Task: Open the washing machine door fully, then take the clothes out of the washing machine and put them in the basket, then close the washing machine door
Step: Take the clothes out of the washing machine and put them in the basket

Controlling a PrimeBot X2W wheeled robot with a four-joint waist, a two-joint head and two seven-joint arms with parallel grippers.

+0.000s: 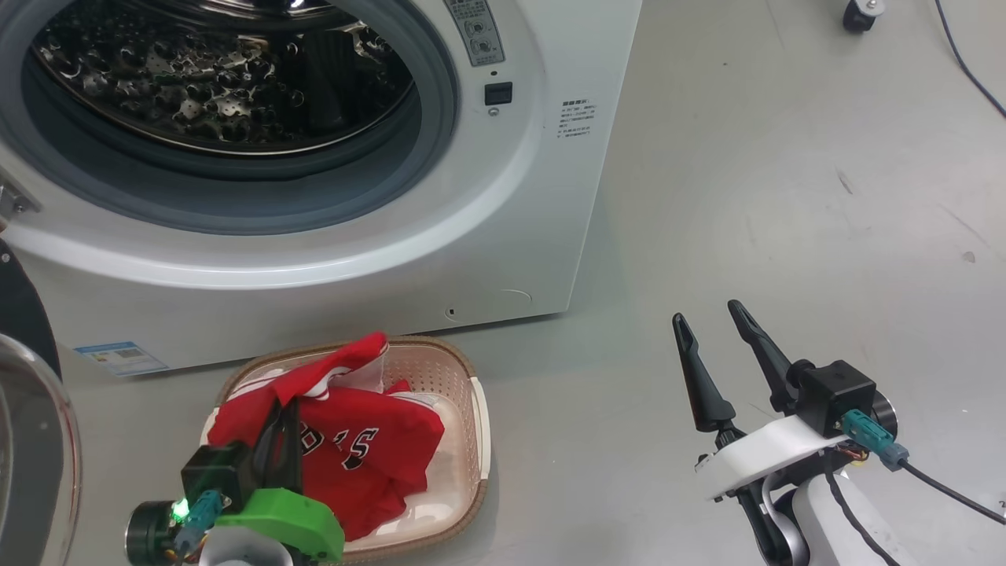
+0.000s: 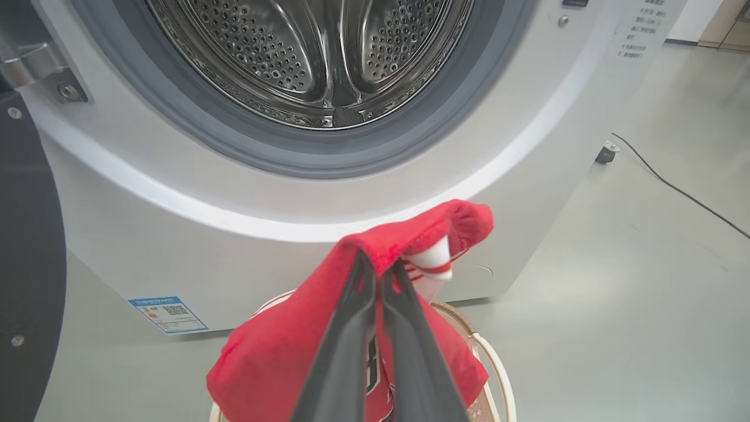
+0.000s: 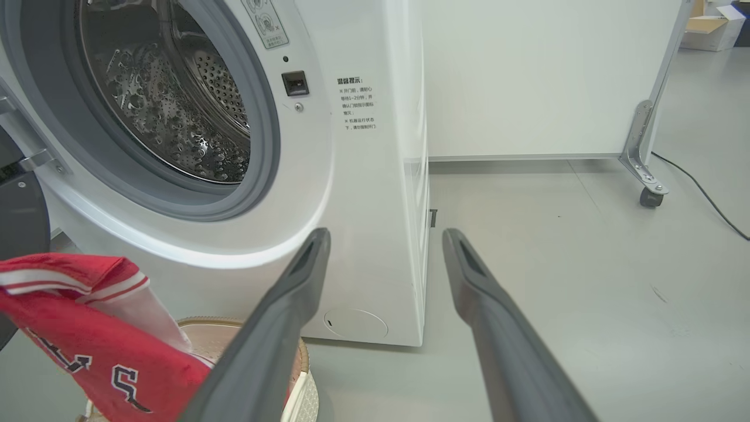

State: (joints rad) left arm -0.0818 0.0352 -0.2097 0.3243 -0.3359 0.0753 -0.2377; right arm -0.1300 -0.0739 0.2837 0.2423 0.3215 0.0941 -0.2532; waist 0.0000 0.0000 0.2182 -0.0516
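Just above the basket (image 1: 431,369), the left gripper (image 2: 382,264) clamps the clothes (image 2: 275,351), while the right gripper (image 1: 706,312) gapes.

The clothes (image 1: 393,464) are showing a black "S"; the washing machine (image 1: 503,236) is bearing Chinese notices (image 3: 356,102), too small for reading.

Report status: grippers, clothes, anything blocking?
Left gripper shut on red white-trimmed jersey, partly in cream perforated plastic basket. Right gripper open, empty. Glossy black round door open; no obstruction seen.
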